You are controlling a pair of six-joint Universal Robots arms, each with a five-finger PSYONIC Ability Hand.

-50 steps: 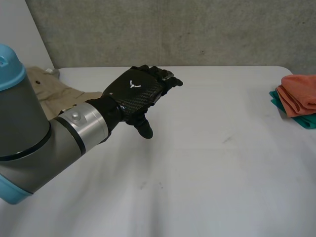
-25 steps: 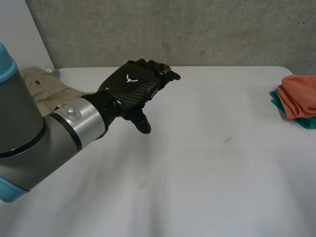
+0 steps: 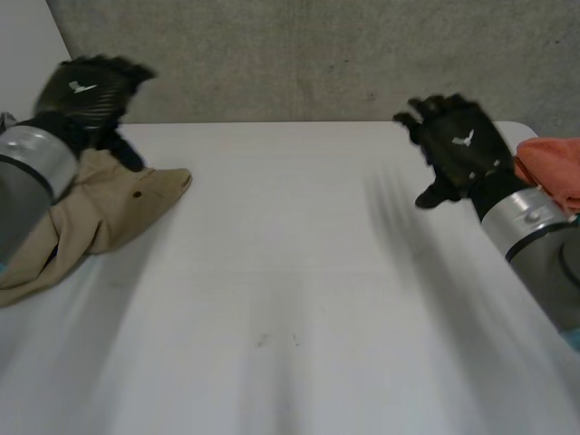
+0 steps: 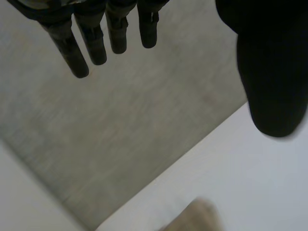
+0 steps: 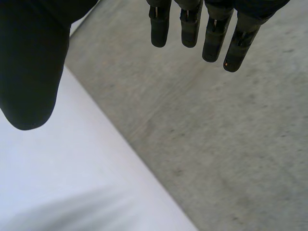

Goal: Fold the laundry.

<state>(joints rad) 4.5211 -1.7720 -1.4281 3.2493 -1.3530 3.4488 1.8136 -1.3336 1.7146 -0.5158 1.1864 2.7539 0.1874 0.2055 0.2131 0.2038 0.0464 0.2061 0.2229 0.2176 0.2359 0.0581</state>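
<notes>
Head: beige cloth (image 3: 100,208) crumpled at desk (image 3: 299,272) left edge. Left hand (image 3: 86,91) hovers above it, right hand (image 3: 458,145) over desk's right side nr folded stack (image 3: 553,168).
L wrist: fingers (image 4: 94,45) straight, empty.
R wrist: fingers (image 5: 214,41) straight, empty.
Risk: a one-hand grab prob. bunches cloth or drags it off desk.

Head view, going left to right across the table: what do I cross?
In order: beige garment → white table → right hand → orange folded cloth.
</notes>
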